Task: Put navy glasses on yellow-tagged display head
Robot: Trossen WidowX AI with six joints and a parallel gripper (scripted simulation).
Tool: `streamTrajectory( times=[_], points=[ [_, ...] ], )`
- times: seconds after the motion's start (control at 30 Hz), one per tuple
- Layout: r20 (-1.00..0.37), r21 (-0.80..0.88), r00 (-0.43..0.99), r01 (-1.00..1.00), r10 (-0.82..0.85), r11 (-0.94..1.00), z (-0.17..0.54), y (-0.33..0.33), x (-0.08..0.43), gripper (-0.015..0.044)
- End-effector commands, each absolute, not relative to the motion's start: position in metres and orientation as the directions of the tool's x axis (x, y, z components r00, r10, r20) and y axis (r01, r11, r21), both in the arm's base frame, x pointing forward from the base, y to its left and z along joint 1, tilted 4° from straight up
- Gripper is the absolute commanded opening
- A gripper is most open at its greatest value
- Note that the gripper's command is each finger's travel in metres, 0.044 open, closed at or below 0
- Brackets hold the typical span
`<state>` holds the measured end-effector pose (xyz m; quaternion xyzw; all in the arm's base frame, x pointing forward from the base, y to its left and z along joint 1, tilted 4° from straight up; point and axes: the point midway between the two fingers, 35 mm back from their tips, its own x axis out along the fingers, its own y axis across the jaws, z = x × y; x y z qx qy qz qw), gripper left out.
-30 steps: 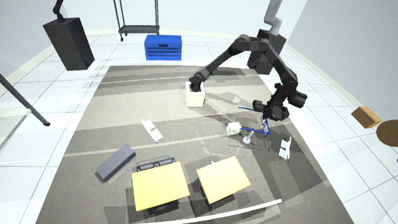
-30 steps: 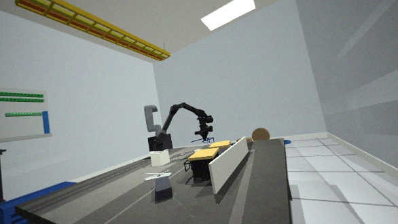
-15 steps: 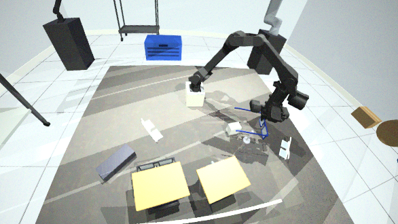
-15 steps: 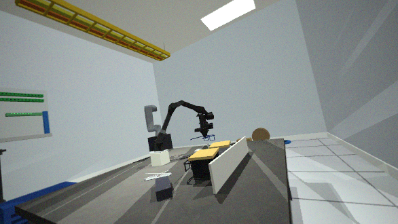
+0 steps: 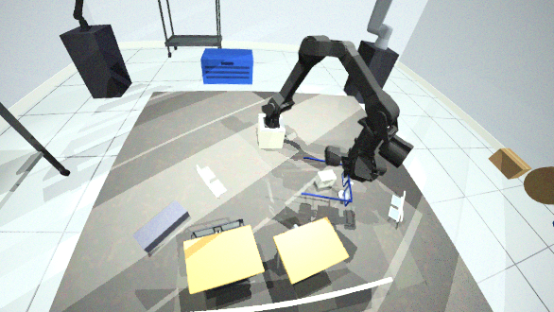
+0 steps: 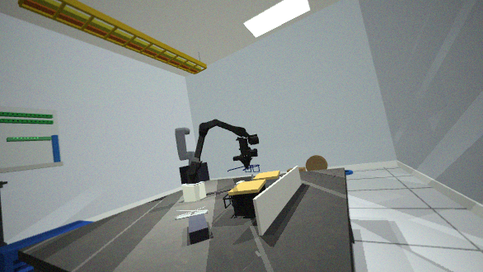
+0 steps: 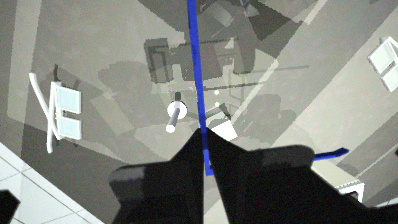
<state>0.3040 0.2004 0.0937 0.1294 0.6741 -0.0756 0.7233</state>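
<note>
My gripper [image 5: 348, 174] [image 6: 247, 166] [image 7: 202, 131] is shut on the navy glasses [image 5: 326, 198] [image 7: 196, 60], which show bright blue. It holds them by the front frame above the table, temples reaching toward the arm's base side in the top view. Two dark blocks have yellow tops; the left yellow top [image 5: 223, 259] [image 6: 248, 187] has dark-framed glasses [image 5: 217, 230] at its back edge, and the right yellow top [image 5: 311, 251] [image 6: 267, 175] is nearer my gripper. I cannot tell which head has the yellow tag; the faces are hidden or too small.
A pale block [image 5: 325, 179] [image 7: 223, 130] and a white round stand [image 7: 177, 109] are below the gripper. White glasses [image 5: 399, 208] [image 7: 68, 100] lie right; another white pair [image 5: 210, 178] [image 7: 384, 56] lies left. A purple-grey box [image 5: 162, 227] [image 6: 198, 228] and low white wall [image 5: 331, 294] [image 6: 276, 202] also stand there.
</note>
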Motion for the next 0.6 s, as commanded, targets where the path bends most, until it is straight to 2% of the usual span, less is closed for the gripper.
streamTrajectory(
  times=[0.0,0.57],
  points=[
    [-0.995,0.086,0.079,0.281,0.066,0.956,0.092,0.176,0.307,0.0000],
    [-0.995,0.077,0.079,0.281,0.057,0.957,0.083,0.073,0.301,0.0000]
  ],
)
